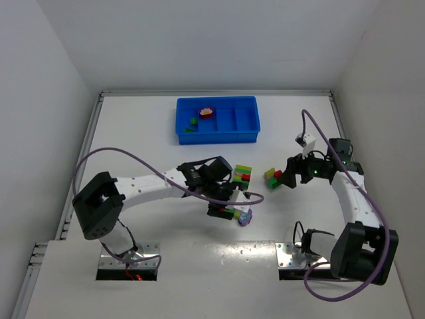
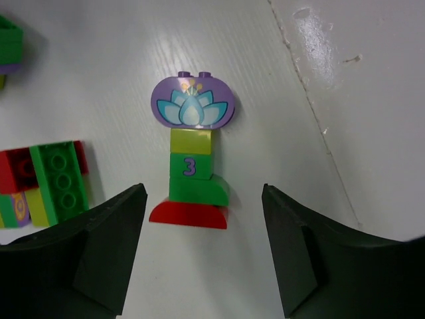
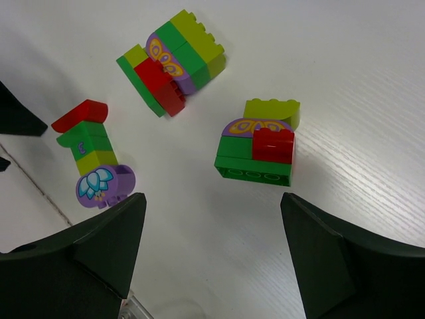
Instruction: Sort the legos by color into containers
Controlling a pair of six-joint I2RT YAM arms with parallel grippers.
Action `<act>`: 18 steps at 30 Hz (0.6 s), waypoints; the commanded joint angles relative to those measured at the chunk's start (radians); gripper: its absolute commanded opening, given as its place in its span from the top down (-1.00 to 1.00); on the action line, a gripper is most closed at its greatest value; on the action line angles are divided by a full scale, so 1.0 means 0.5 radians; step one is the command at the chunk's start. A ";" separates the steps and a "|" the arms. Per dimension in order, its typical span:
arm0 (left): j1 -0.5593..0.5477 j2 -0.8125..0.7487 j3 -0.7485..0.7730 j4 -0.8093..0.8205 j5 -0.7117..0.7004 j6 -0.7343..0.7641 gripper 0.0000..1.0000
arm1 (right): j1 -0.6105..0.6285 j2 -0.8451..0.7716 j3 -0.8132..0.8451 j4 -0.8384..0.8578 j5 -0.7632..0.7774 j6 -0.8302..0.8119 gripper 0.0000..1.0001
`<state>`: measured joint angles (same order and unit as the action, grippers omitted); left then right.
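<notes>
Sorted few legos into tray; left three mixed clumps on counter; left pincer and right pincer released.

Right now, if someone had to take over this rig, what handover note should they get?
Left gripper: open, its fingers either side of the lotus-topped stack, which lies on the table untouched.
Right gripper: open and empty, over the table by the right clump.
Done: green bricks and a red piece sit in the blue tray's two leftmost compartments.
Left: the stack, the right clump and the middle clump need splitting and sorting.
</notes>
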<state>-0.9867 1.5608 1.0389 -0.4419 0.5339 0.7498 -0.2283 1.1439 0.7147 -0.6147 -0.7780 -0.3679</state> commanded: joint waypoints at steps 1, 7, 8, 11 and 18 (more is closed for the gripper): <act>-0.061 0.100 0.088 -0.027 -0.015 0.182 -0.50 | -0.028 0.001 0.003 0.039 -0.049 -0.043 -0.66; -0.101 0.207 0.146 -0.027 -0.040 0.200 -0.26 | -0.065 0.019 0.022 0.039 -0.049 -0.043 -0.66; -0.101 0.228 0.146 -0.027 -0.040 0.200 -0.26 | -0.065 0.019 0.022 0.039 -0.049 -0.043 -0.66; -0.101 0.253 0.146 0.015 -0.083 0.200 -0.26 | -0.065 0.038 0.022 0.021 -0.067 -0.043 -0.66; -0.101 0.367 0.223 0.034 -0.083 0.200 -0.33 | -0.083 0.038 0.022 0.021 -0.085 -0.043 -0.66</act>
<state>-1.0237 1.7306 1.1091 -0.4507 0.4805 0.8272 -0.2619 1.1625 0.7147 -0.6147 -0.7853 -0.3679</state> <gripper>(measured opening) 0.664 0.829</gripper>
